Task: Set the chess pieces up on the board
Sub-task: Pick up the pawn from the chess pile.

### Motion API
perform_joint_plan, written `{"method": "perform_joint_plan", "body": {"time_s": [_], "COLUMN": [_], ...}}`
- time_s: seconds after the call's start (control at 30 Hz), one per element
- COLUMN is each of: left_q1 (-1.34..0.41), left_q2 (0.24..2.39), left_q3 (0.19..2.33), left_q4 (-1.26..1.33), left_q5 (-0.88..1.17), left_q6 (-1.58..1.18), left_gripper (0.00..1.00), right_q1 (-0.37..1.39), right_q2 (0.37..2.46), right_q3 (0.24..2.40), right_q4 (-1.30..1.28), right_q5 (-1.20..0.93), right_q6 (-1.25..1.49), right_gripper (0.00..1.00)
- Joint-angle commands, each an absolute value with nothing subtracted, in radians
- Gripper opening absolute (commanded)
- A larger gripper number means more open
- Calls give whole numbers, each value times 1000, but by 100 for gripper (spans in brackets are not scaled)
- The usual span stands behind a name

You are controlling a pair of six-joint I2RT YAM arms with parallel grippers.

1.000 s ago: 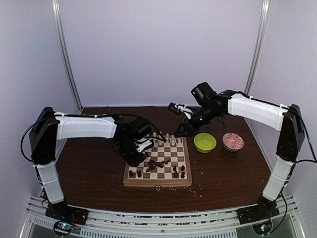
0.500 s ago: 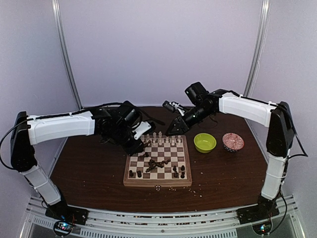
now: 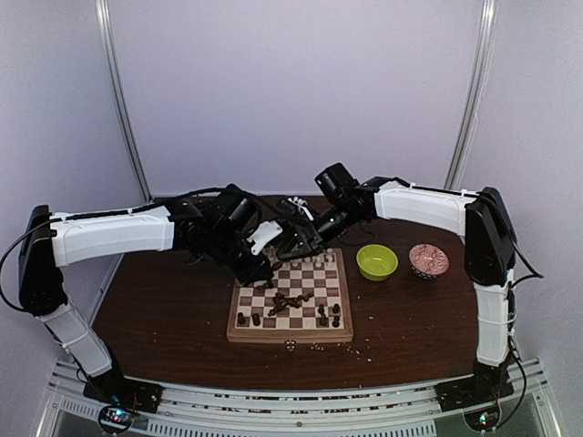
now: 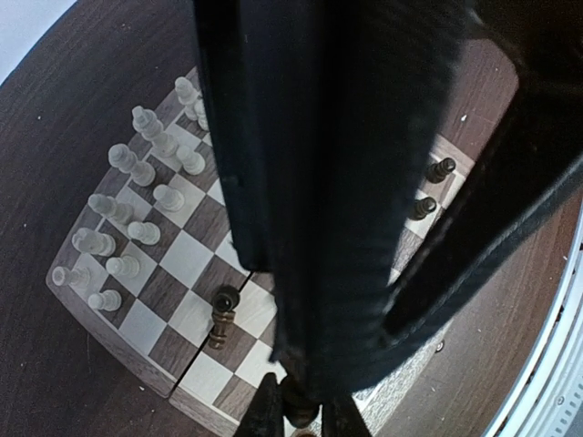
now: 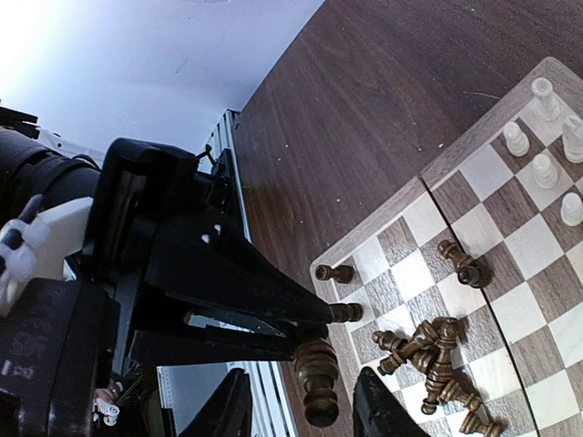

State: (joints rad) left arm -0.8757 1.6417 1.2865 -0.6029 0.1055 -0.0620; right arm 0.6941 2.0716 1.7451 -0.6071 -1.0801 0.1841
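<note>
Above the board's far left corner, we see the left gripper (image 4: 299,411) pinched nearly closed on a dark brown piece (image 5: 314,378). The right gripper (image 5: 301,393) stands partly open, its fingers on either side of that same piece; we cannot tell whether they touch it. The board (image 3: 290,338) lies mid-table, left of the lime-green bowl (image 3: 376,262).

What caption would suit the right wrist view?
Left tool holding a dark brown turned chess piece near the checked wooden chessboard, where fallen dark brown pieces lie heaped.
</note>
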Motion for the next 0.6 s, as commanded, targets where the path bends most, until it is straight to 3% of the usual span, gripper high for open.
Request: {"method": "perform_joint_plan", "body": {"time_s": [0.0,0.57], "left_q1": [-870,-871], "left_q2": [1617,1603], "left_q3": [1285,1277], "left_q4": [-557,-551], "left_q5": [127,88], "left_q6": [-76,-98], "left_gripper": [4,5], "right_q1": [705,710], "right_q2": [2082,2069], "right_q3": [1758,1713], "right_q4": [-528,-567], "right_q5": [-1139,-1082], "right_q6": [253,216], "right_gripper": [36,37]}}
